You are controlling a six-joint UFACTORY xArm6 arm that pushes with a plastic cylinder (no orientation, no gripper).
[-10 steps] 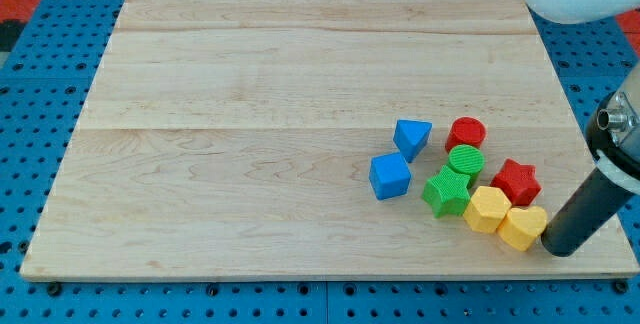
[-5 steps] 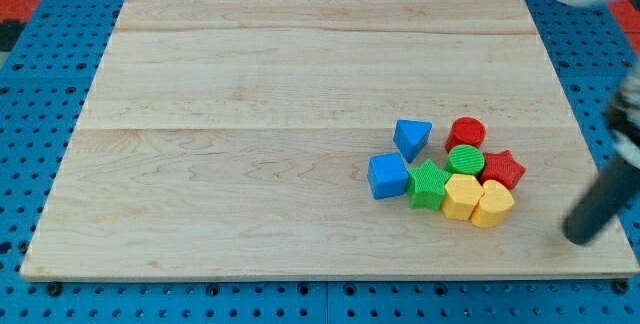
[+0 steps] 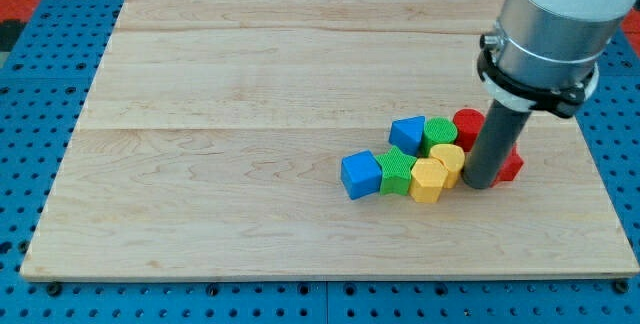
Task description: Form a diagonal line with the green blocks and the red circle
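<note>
My tip (image 3: 481,185) rests on the board at the right end of a tight cluster of blocks. The green cylinder (image 3: 439,132) sits beside the red circle (image 3: 467,124), which the rod partly hides. The green star (image 3: 398,171) lies lower left, between the blue cube (image 3: 361,175) and a yellow block (image 3: 429,180). A second yellow block (image 3: 449,159) touches the rod's left side. The blue triangle (image 3: 408,133) is left of the green cylinder. The red star (image 3: 509,164) peeks out right of the rod.
The wooden board (image 3: 250,84) lies on a blue pegboard (image 3: 30,114). The arm's grey wrist (image 3: 545,44) hangs over the board's upper right. The cluster sits in the board's right half, near its middle height.
My tip has swung from the board's lower right corner to the cluster's right side. The yellow blocks, green star and blue cube have slid left; the green cylinder moved up-left next to the blue triangle.
</note>
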